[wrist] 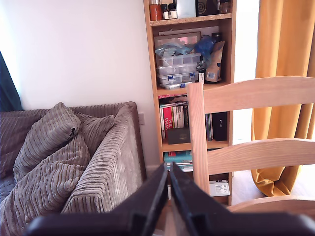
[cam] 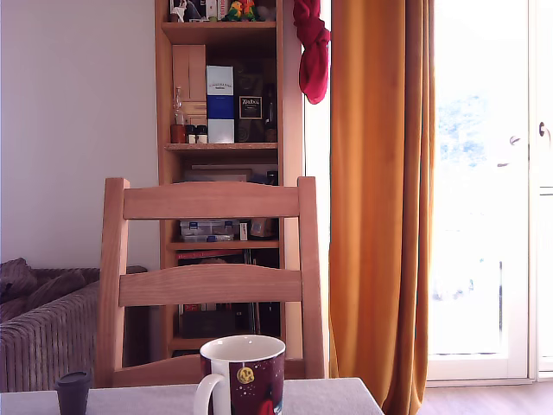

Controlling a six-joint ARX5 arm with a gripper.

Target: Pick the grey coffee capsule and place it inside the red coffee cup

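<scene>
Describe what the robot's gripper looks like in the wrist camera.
Only the gripper shows, at the bottom of the wrist view. It has two matte black fingers that taper to narrow tips from a wider black base. The surfaces look plain and smooth, with no markings, cables or pads that can be made out. The arm itself does not appear in the exterior view.

Glossy ceramic mug (cam: 251,373), wooden chair (cam: 212,281)
</scene>
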